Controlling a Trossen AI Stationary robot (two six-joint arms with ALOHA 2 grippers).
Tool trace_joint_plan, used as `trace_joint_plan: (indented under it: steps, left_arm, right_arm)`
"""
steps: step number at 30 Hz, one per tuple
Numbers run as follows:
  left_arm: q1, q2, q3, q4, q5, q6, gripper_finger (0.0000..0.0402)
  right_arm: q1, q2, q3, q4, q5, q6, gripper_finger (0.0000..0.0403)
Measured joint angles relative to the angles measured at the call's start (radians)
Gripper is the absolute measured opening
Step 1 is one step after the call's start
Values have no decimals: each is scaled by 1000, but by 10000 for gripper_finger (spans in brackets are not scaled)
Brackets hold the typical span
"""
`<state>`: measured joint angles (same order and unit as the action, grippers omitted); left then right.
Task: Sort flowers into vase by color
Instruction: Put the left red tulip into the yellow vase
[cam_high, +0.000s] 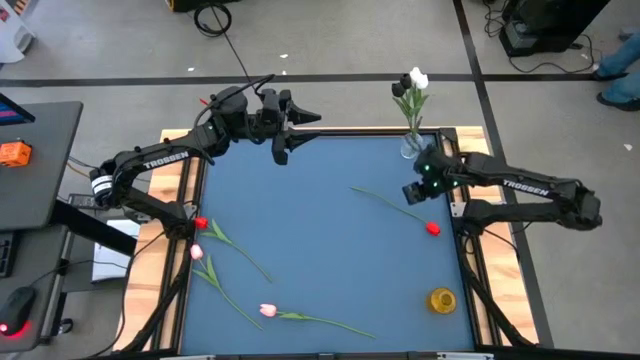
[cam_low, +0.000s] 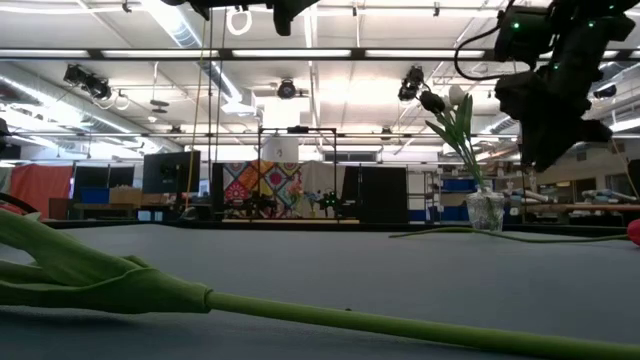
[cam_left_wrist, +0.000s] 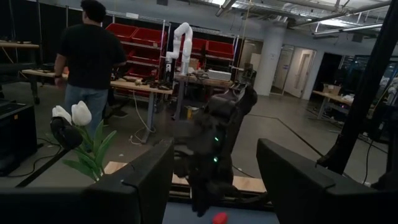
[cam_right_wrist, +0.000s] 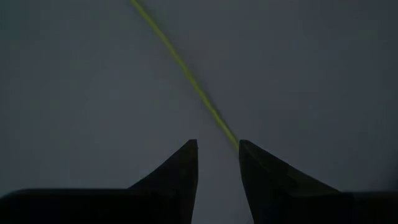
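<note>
Right end effector (cam_high: 414, 192) hovered above the thin green stem of the red tulip (cam_high: 432, 228), fingers (cam_right_wrist: 180, 174) part open, gripping nothing. The tulip lay flat on the blue surface (cam_high: 330, 250), red head near the right edge. A glass vase (cam_high: 411, 146) at the far right corner held white and black tulips (cam_high: 416, 80). Pink and red tulips (cam_high: 267, 311) lay at the left and front; a yellow object (cam_high: 442, 299) sat front right. Left end effector (cam_high: 290, 128) waited part open, empty, raised at the far edge.
</note>
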<state>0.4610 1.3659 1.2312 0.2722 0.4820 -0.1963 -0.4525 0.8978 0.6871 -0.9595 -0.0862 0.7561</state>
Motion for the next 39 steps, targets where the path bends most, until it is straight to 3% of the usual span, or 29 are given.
trace_joint_plan:
  steps: [3, 8, 20, 25, 32, 39]
  left_arm:
    - [0, 0, 0, 0, 0, 0, 235]
    - [0, 0, 0, 0, 0, 0, 235]
    - [0, 0, 0, 2, 0, -3, 235]
    - [0, 0, 0, 2, 0, -3, 235]
    - [-26, 6, 0, 9, -18, 2, 235]
    - [-74, 10, 0, 4, -18, -4, 235]
  right_arm:
    - [66, 8, -62, 110, 59, -87, 126]
    - [128, 36, -149, 268, 68, -162, 126]
    - [258, 109, -242, 412, 221, -243, 126]
    - [264, 140, -242, 482, 205, -217, 126]
    - [263, 126, -242, 555, 226, -55, 126]
    - [263, 104, -242, 565, 203, -44, 126]
